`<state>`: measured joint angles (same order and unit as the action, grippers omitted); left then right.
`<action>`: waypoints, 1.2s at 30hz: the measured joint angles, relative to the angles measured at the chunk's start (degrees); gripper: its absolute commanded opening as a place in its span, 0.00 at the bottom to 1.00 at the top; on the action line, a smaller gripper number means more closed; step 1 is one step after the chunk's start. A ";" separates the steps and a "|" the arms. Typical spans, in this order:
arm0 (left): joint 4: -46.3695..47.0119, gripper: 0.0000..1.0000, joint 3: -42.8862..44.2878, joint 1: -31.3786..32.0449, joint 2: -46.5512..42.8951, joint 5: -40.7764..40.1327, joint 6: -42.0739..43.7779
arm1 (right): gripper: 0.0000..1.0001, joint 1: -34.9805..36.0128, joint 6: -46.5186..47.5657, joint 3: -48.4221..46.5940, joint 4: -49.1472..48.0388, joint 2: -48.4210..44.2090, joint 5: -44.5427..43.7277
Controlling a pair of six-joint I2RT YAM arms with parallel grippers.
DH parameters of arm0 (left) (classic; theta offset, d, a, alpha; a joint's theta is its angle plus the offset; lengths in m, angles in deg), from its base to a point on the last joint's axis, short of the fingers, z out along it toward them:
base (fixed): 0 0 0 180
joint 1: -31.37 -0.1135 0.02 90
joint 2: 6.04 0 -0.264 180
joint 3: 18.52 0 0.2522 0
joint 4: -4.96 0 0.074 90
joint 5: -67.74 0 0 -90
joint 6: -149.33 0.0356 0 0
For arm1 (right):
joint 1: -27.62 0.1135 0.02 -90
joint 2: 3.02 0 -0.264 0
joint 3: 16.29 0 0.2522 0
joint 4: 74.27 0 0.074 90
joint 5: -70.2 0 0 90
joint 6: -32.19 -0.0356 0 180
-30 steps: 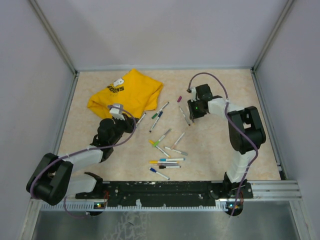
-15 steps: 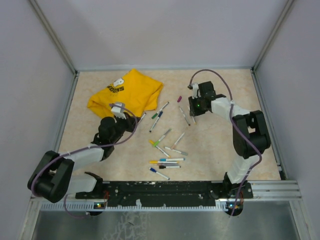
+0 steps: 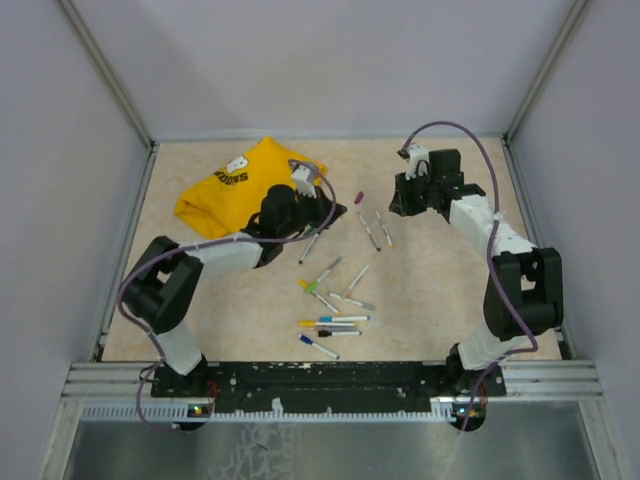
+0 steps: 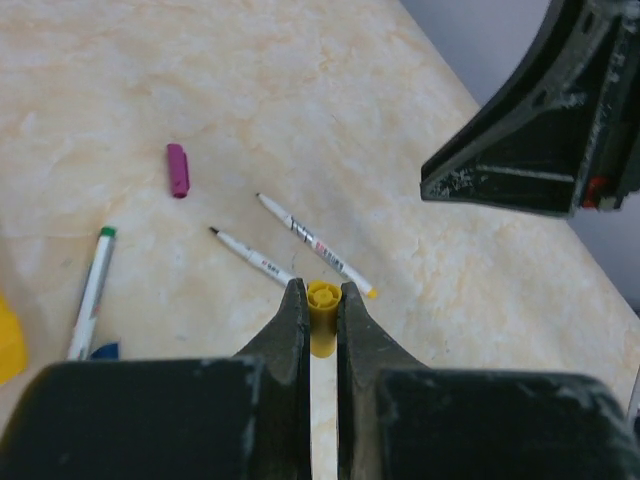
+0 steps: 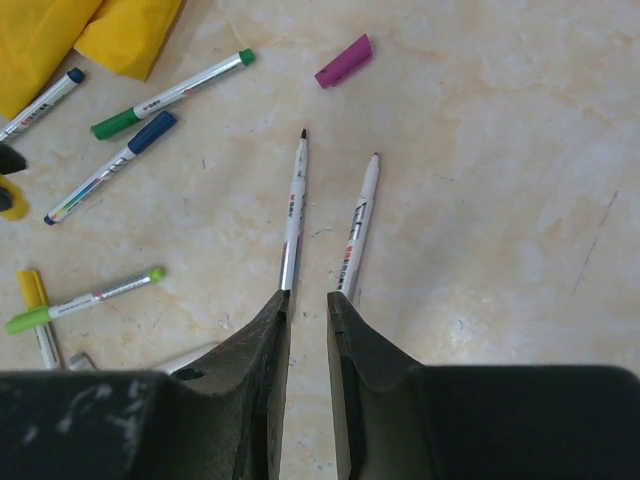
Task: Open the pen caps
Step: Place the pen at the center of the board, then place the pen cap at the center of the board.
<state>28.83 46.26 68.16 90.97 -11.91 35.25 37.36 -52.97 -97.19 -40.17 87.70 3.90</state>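
Risk first: the left end effector [image 4: 321, 292] is clamped on the yellow cap [image 4: 322, 318] with only its very fingertips, and the cap's end pokes out past them. It's a shallow hold, so a pull or twist could likely spin the cap or pop it loose. I can't tell whether a barrel sits behind the cap, because that part is hidden between the fingers. If a pen is attached, the other arm has to take the barrel, and the two end effectors are close together.

Second risk: the right end effector [image 5: 306, 297] has its jaws a narrow slit apart with nothing between them. It hangs right over the rear ends of two uncapped pens [image 5: 293, 215], which lie side by side on the tabletop [image 5: 480, 200]. Closing there would grab a pen that needs no work, or nudge both.

Locations: the yellow cap is in the left end effector, apparently raised, near the yellow T-shirt [image 3: 245, 185]. A loose purple cap [image 5: 344, 60] lies beyond the bare pens, apart from both end effectors. Capped pens [image 5: 170, 95] with green and blue ends lie off to one side of the right end effector, toward the shirt. More are clustered mid-tabletop in the top view.
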 measured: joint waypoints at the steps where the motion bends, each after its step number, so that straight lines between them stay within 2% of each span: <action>1: -1.60 0.00 2.91 0.68 2.01 -0.02 -0.28 | 0.22 -0.46 -0.02 0.07 -0.15 0.00 0.28; 5: -11.26 0.00 16.65 3.08 11.13 -3.41 -2.25 | 0.22 -1.62 -0.26 0.81 -0.85 -0.02 1.01; 10: -26.84 0.00 35.85 5.33 22.95 -12.61 -5.22 | 0.22 -2.34 -0.79 1.16 -1.05 -0.07 1.33; 14: -35.50 0.00 48.37 5.79 30.75 -16.63 -5.99 | 0.22 -2.60 -1.07 1.16 -1.09 -0.22 1.46; 19: -43.06 0.06 61.37 5.86 39.19 -19.39 -5.97 | 0.22 -2.91 -1.42 1.16 -1.27 -0.24 1.60; 27: -47.10 0.10 68.54 5.81 45.09 -21.18 -5.44 | 0.22 -3.26 -1.49 1.16 -1.49 -0.24 1.73; 36: -47.39 0.17 70.88 5.81 47.87 -21.77 -4.13 | 0.22 -3.28 -1.60 1.55 -1.81 -0.28 2.12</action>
<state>-18.56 117.14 73.98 138.84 -33.68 31.12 34.08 -54.56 -95.64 -41.98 87.42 6.02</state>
